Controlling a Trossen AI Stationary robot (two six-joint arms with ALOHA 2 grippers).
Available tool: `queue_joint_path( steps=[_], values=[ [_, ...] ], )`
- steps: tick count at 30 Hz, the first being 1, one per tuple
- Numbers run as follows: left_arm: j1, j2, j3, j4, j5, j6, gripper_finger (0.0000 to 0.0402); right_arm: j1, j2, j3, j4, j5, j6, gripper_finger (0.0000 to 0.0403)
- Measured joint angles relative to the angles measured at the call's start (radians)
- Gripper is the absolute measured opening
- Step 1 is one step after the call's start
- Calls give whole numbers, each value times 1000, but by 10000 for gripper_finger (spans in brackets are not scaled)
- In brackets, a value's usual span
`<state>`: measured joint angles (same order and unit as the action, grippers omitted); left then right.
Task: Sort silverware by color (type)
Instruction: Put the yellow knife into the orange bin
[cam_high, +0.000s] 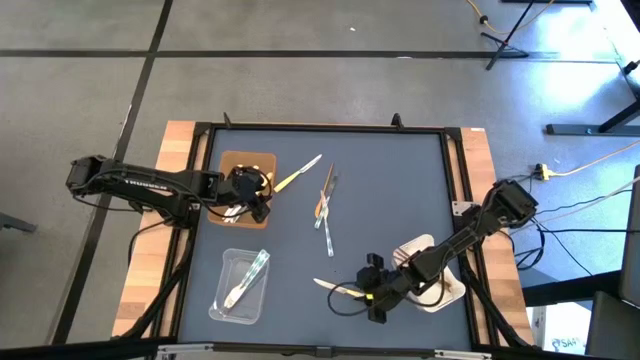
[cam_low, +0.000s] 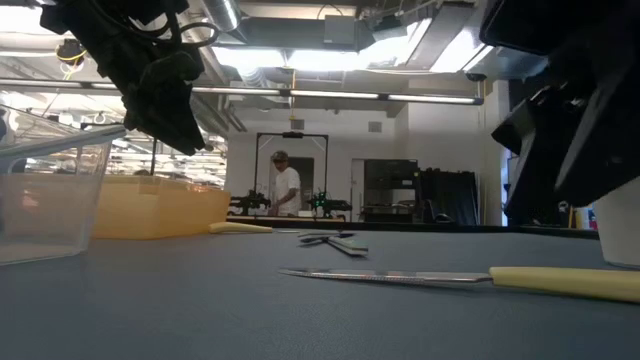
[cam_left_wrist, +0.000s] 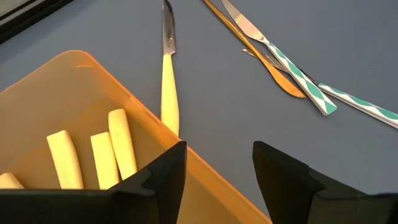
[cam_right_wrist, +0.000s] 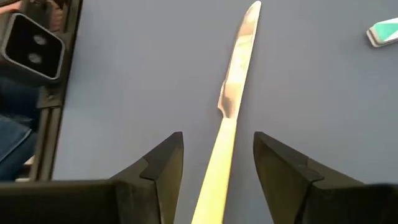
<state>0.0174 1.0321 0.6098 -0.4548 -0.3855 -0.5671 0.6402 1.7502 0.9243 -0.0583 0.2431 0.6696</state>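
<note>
A knife with a pale yellow handle (cam_right_wrist: 231, 99) lies flat on the blue table mat near the front. My right gripper (cam_right_wrist: 217, 146) is open and slants down over it, one finger on each side of the handle with a gap on both sides; the high view shows this gripper (cam_high: 368, 292) at the handle end of that knife (cam_high: 335, 288). My left gripper (cam_left_wrist: 217, 155) is open above the right rim of the brown tray (cam_left_wrist: 81, 74), which holds yellow handles (cam_left_wrist: 118, 146). A second yellow-handled knife (cam_left_wrist: 166, 81) lies beside the tray.
Green-and-white striped utensils (cam_left_wrist: 298, 78) and a tan one (cam_left_wrist: 283, 81) lie crossed at the mat's middle (cam_high: 325, 205). A clear tray (cam_high: 240, 285) holding utensils stands front left, and a white tray (cam_high: 432, 272) is under my right arm. A person stands far off in the room (cam_low: 285, 185).
</note>
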Motion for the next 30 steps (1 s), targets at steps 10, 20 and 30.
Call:
queue_joint_path(
  steps=[10, 20, 30],
  values=[
    [0, 0, 0, 0, 0, 0, 179, 10, 12, 1, 9, 36, 5, 181],
    [0, 0, -1, 2, 0, 1, 179, 21, 87, 1, 8, 39, 12, 181],
    [0, 0, -1, 3, -1, 2, 179, 21, 100, 1, 9, 57, 7, 181]
  ],
)
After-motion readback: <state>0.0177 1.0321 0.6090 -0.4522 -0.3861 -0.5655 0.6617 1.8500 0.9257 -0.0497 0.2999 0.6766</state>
